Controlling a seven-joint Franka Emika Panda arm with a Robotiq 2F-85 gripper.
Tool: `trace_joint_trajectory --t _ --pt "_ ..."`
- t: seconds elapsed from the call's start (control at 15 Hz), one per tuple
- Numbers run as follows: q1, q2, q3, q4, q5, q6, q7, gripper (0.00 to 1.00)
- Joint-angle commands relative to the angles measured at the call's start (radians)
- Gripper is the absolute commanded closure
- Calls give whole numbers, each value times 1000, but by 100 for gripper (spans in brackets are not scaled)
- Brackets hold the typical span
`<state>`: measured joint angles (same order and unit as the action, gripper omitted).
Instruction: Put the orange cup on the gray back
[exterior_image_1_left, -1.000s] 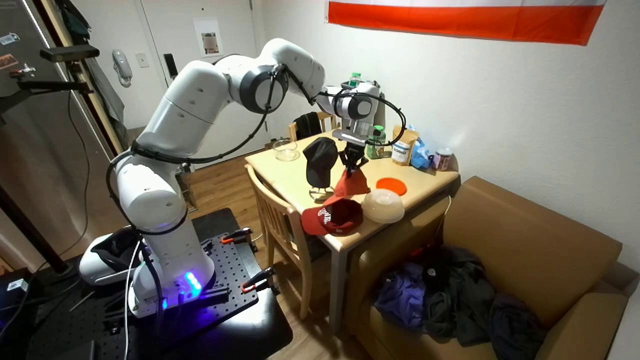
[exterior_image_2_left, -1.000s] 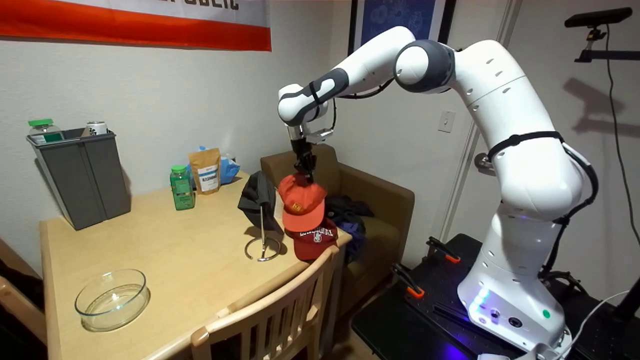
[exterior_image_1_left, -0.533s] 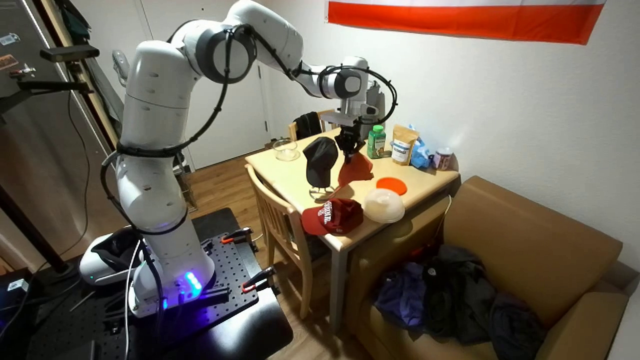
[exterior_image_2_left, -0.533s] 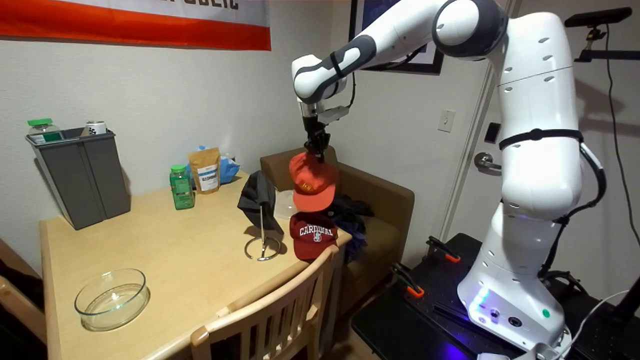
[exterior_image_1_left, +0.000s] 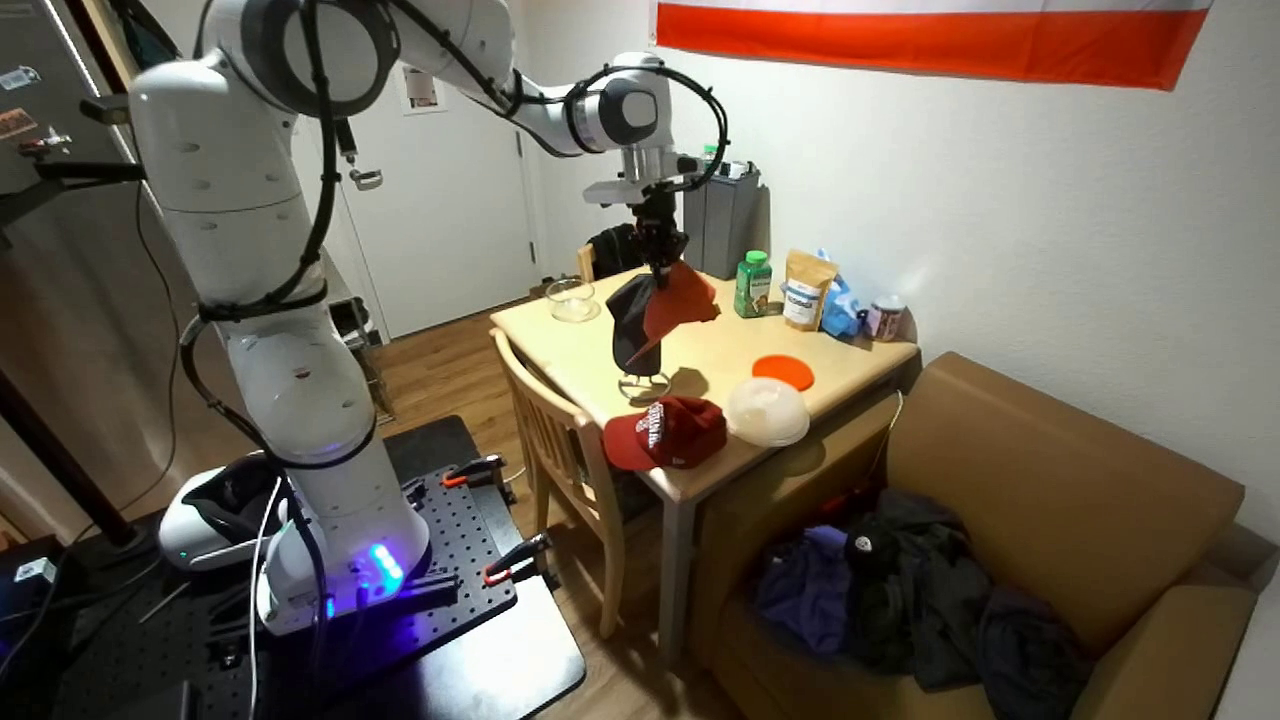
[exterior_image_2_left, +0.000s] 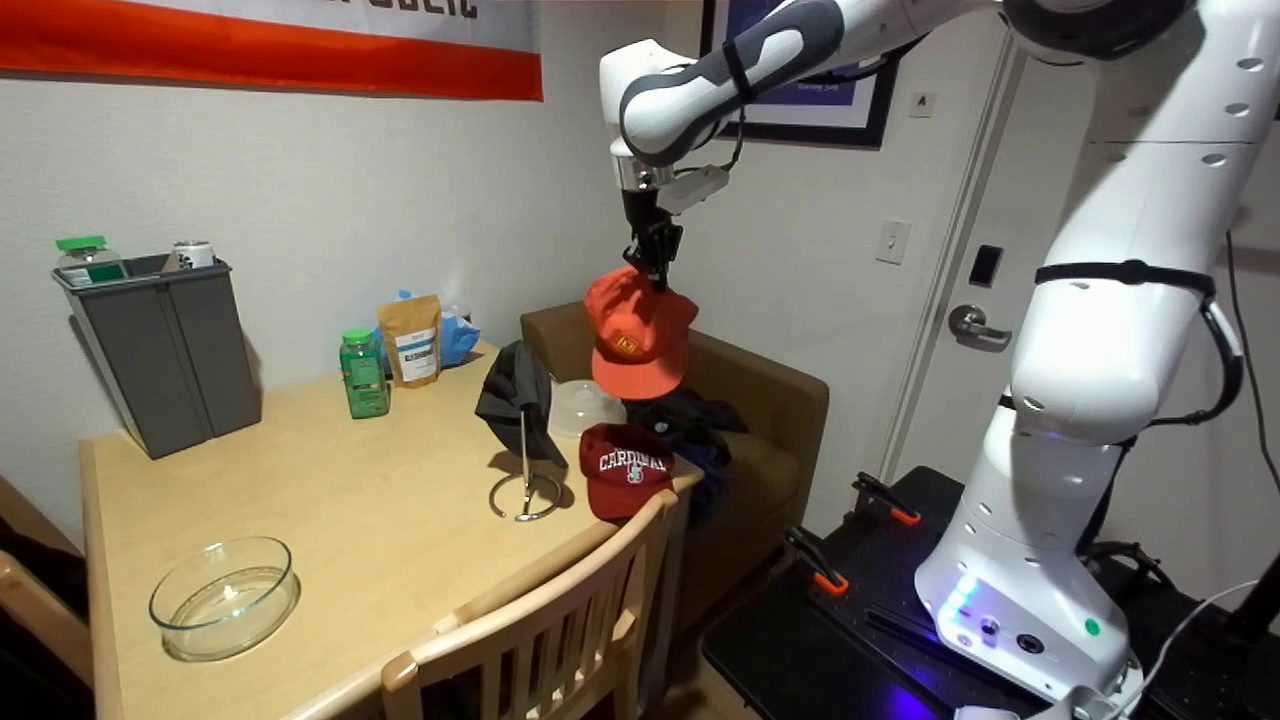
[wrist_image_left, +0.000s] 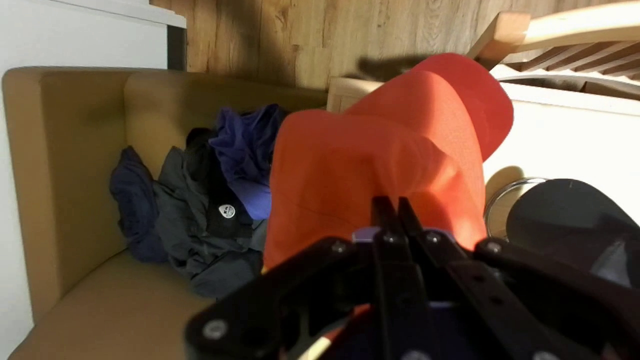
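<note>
Orange cap (exterior_image_2_left: 640, 345) hangs in the air, pinched between the narrowed fingers (wrist_image_left: 384, 212) of the gripper (wrist_image_left: 393, 201). It is near but apart from the dark cap (exterior_image_2_left: 516, 393) on the metal stand (exterior_image_2_left: 525, 465) and higher than the red cap (exterior_image_2_left: 625, 485) on the table (exterior_image_2_left: 370, 500).

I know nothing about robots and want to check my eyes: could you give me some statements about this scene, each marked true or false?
1. The jaws are closed on an orange cap. True.
2. A dark gray cap sits on a metal stand. True.
3. The orange cap rests on the dark gray cap. False: it hangs in the air.
4. A glass bowl stands on the table. True.
5. No cap here bears lettering. False: the dark red cap reads CARDINAL.
</note>
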<state>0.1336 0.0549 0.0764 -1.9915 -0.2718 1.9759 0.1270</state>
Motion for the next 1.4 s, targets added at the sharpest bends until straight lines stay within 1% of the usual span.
trace_joint_trajectory --t 0.0,0.27,0.6,1.0,1.2,1.33 --pt "14 -114 32 -83 -37 8 45 99" --pt "28 -142 75 -76 -64 -14 35 99" --pt "60 -111 134 -26 -149 -63 33 99" --pt "104 -98 190 8 -231 -123 22 99" --pt "121 -73 206 32 -263 -116 -5 99" --pt "125 -53 206 35 -287 -60 -21 99"
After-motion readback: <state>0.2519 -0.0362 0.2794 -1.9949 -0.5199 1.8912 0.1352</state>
